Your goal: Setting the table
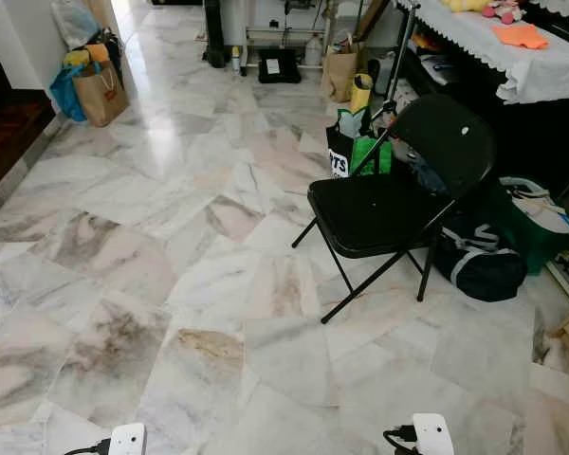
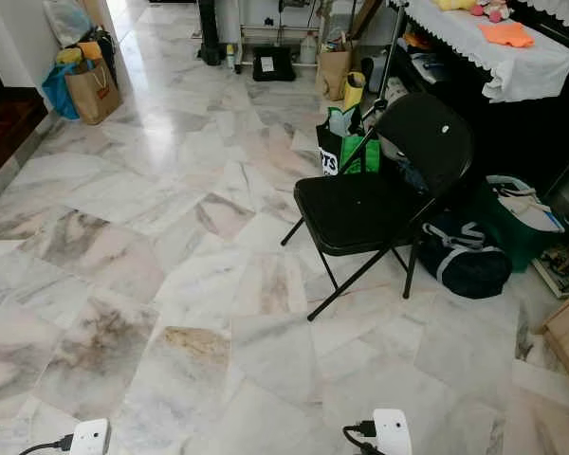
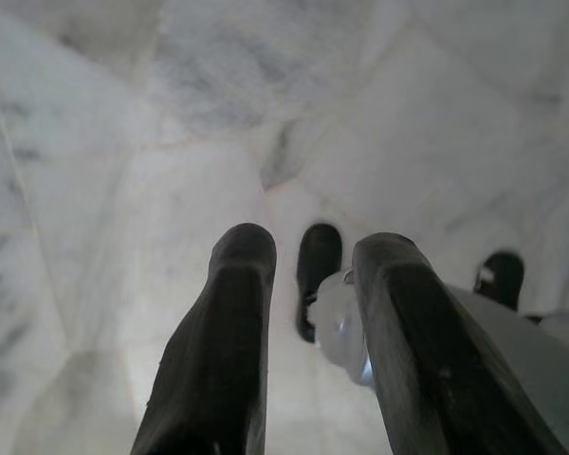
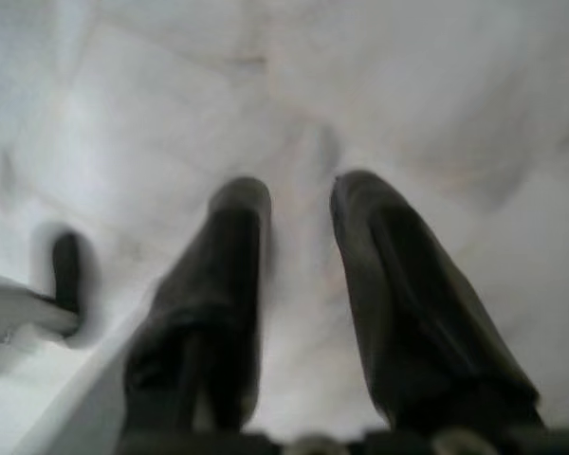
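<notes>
A table (image 1: 536,71) under a white lace-edged cloth stands at the far right, with an orange cloth (image 1: 520,35) and soft toys lying on it. A black folding chair (image 1: 389,204) stands on the marble floor in front of it, its seat bare. Both my arms hang low, their white wrists at the lower edge of the eye views. In the left wrist view my left gripper (image 3: 313,248) points down at the floor tiles, open, nothing between its fingers. My right gripper (image 4: 300,190) hangs the same way, open over bare marble.
A green bag (image 1: 360,152) and a yellow bottle stand behind the chair. A dark duffel bag (image 1: 474,261) and a green bin (image 1: 536,227) lie under the table's side. Paper and blue bags (image 1: 100,92) sit far left by a dark step (image 1: 5,123). Open marble floor (image 1: 171,284) spreads ahead and left.
</notes>
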`<state>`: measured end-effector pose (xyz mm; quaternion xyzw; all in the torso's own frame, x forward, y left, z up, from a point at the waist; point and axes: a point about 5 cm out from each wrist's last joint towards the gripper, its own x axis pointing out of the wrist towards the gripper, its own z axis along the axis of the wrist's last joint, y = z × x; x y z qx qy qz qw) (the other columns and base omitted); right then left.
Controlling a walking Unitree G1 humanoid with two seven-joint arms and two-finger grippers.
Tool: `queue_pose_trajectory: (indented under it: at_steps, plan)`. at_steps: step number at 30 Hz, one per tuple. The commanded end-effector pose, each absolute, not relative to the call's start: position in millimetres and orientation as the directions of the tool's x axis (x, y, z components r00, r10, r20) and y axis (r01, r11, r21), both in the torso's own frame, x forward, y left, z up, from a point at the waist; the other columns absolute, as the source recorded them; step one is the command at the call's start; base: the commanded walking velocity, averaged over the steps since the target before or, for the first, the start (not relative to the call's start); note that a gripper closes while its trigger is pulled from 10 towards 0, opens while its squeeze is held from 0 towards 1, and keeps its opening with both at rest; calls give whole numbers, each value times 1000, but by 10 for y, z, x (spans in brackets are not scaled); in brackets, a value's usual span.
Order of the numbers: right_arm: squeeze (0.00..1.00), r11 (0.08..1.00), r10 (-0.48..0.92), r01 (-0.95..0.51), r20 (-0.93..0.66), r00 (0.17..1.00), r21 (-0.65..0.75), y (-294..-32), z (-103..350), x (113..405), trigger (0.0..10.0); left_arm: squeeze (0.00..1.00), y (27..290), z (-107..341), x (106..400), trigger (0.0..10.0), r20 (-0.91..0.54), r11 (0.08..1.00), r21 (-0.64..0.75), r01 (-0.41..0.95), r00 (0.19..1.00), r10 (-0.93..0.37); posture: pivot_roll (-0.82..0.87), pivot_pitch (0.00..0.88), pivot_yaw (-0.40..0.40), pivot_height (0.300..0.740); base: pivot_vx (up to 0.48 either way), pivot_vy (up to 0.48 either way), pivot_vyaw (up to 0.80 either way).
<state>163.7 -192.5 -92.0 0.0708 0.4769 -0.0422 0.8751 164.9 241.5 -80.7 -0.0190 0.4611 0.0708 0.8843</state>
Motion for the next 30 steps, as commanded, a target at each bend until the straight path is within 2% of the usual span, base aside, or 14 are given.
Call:
queue_pose_trajectory:
  at_steps: [1,5,17,30]
  plan:
    - [0,967,5,209,-835,551,144,-1914,-905,1679,10000,0,2336,-809,1687,10000,-817,996,29,-90,571,75,170,0,-133,740,0,0,0]
    - [0,968,38,186,-832,554,169,-1808,-914,1683,10000,0,2344,-799,1698,10000,-810,996,37,-77,582,75,172,0,-132,740,0,0,0]
    - [0,963,47,195,-831,555,185,-1780,-917,1684,10000,0,2355,-793,1704,10000,-808,997,47,-64,585,76,177,0,-128,740,0,0,0]
    - [0,955,70,206,-835,545,214,-1649,-947,1639,10000,0,2398,-751,1763,10000,-802,997,75,0,594,60,204,0,-63,740,0,0,0]
